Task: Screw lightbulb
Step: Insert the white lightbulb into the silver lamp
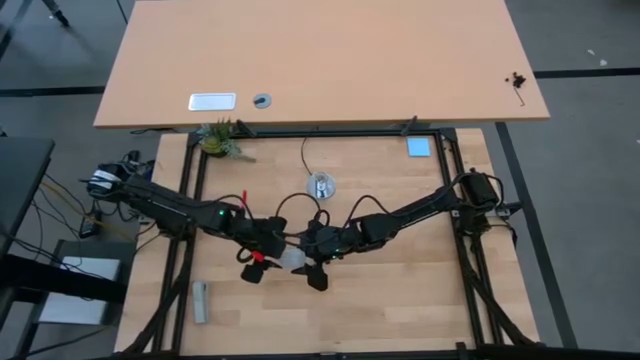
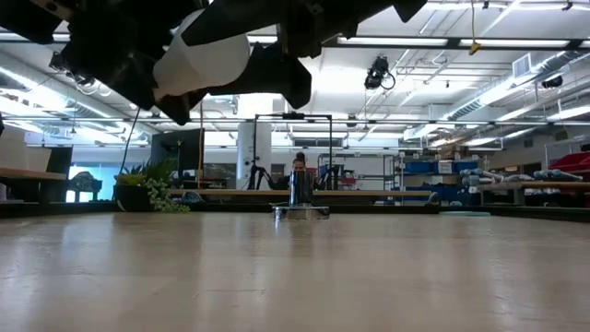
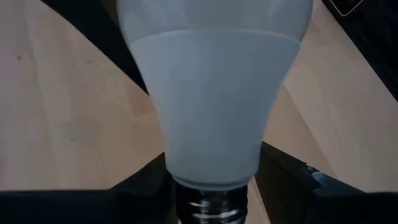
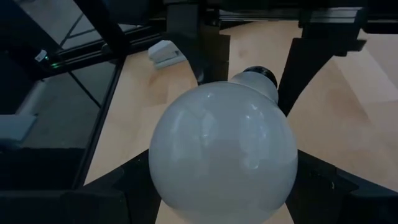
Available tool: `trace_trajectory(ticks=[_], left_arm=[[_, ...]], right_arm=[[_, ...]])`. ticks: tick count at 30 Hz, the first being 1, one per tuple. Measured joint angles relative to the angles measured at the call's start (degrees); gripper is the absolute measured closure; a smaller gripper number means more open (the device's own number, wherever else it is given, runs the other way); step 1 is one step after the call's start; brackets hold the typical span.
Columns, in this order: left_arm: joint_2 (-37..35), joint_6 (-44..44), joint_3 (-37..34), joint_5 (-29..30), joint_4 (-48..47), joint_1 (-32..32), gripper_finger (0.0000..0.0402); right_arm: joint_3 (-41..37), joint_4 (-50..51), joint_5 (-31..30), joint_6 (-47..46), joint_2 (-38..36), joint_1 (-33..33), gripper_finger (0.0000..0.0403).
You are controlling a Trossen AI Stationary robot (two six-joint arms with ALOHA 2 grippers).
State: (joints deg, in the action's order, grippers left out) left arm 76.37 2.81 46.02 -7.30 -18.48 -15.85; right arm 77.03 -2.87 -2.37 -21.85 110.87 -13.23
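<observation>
Both arms reaching inward mid-table, left gripper (image 1: 268,252) open around lightbulb, right gripper (image 1: 312,262) fingers clasping it (image 1: 291,260), raised.

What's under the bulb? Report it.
Bare table, well below the bulb, which the right hand holds aloft by the left hand. Socket stands apart. From above, bulb covers that spot.

frosted white lightbulb (image 4: 222,152), silver socket (image 1: 321,186), pale wood table (image 1: 400,300)

- We see the lightbulb (image 2: 205,57) at the upper left, held between dark gripper parts above the table (image 2: 295,277)
- We see a shiny socket (image 2: 300,195) standing at centre, a plant (image 2: 147,189) at left
</observation>
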Motion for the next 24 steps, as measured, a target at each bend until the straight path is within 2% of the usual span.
trace_trajectory(ticks=[11,24], left_arm=[[-0.21,-1.95,0.00,-0.04,0.69,0.00,0.0253],[-0.21,-4.89,-0.04,-1.91,4.51,-0.02,0.0249]], right_arm=[[0.07,0.35,0.00,0.07,-0.04,-0.13,0.0121],[0.07,0.42,1.22,0.04,-0.13,-0.15,0.0121]])
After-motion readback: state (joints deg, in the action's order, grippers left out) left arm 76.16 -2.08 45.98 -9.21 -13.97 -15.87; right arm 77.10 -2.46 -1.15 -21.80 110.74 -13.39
